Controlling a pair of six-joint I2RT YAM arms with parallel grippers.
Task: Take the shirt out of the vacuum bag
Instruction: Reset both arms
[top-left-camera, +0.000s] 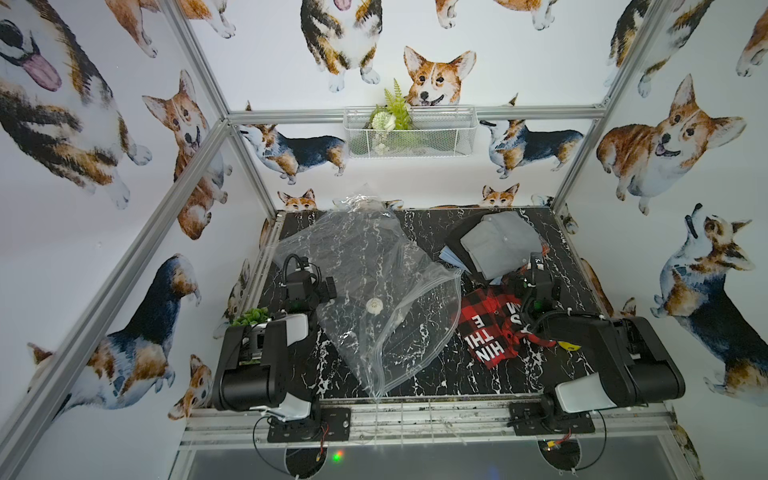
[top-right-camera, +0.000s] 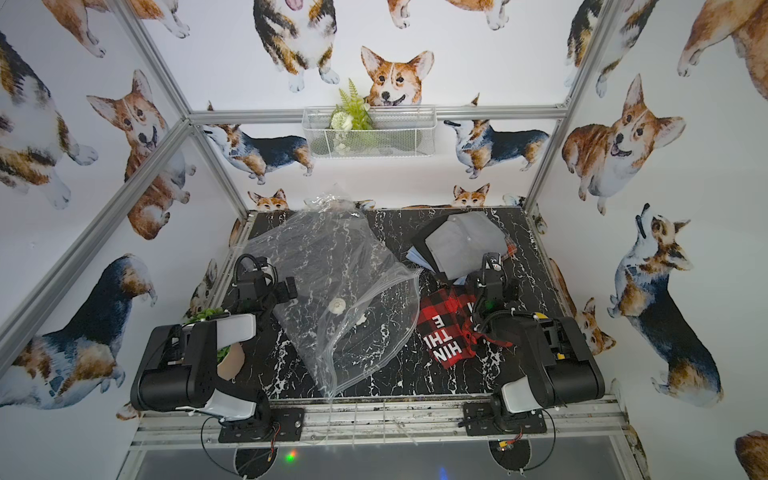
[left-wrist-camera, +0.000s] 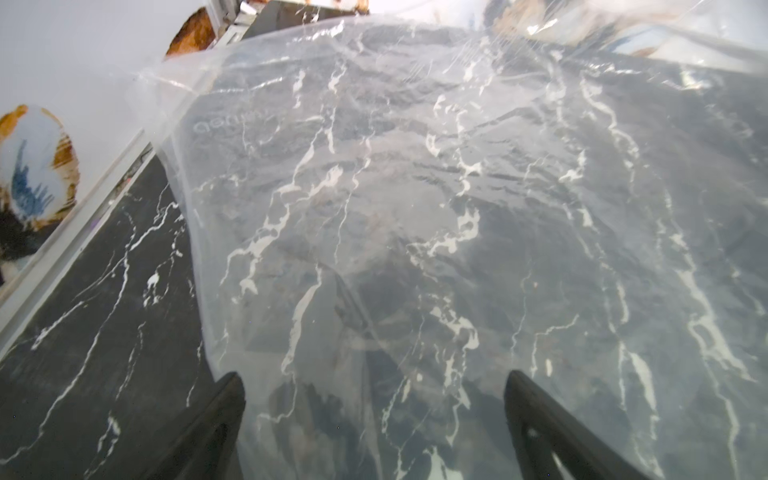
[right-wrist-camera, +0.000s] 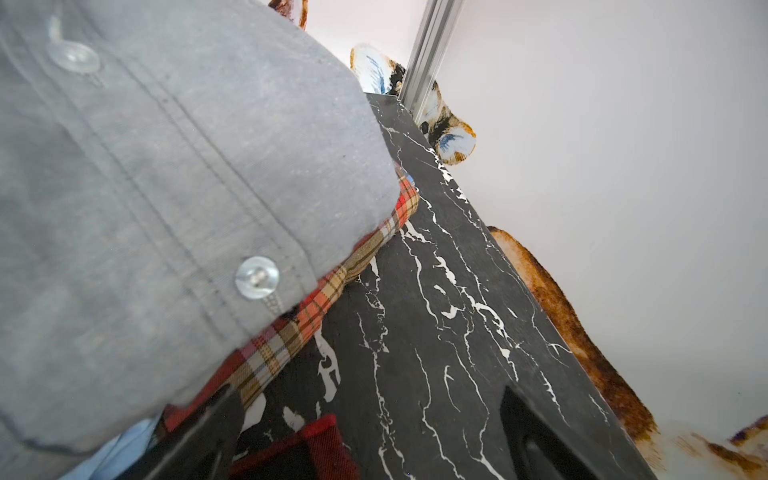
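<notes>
L gripper (left-wrist-camera: 374, 382) open, empty, at edge of vacuum bag (top-left-camera: 374, 257) | R gripper (right-wrist-camera: 372, 395) open, empty, by grey shirt (top-left-camera: 498, 245) | red plaid shirt (top-left-camera: 486, 328) lies outside, just beside bag mouth | risk: my L jaw snags film, drags bag over shirt

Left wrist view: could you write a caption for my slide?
Open left pincer above the clear vacuum bag on black marble table.
</notes>
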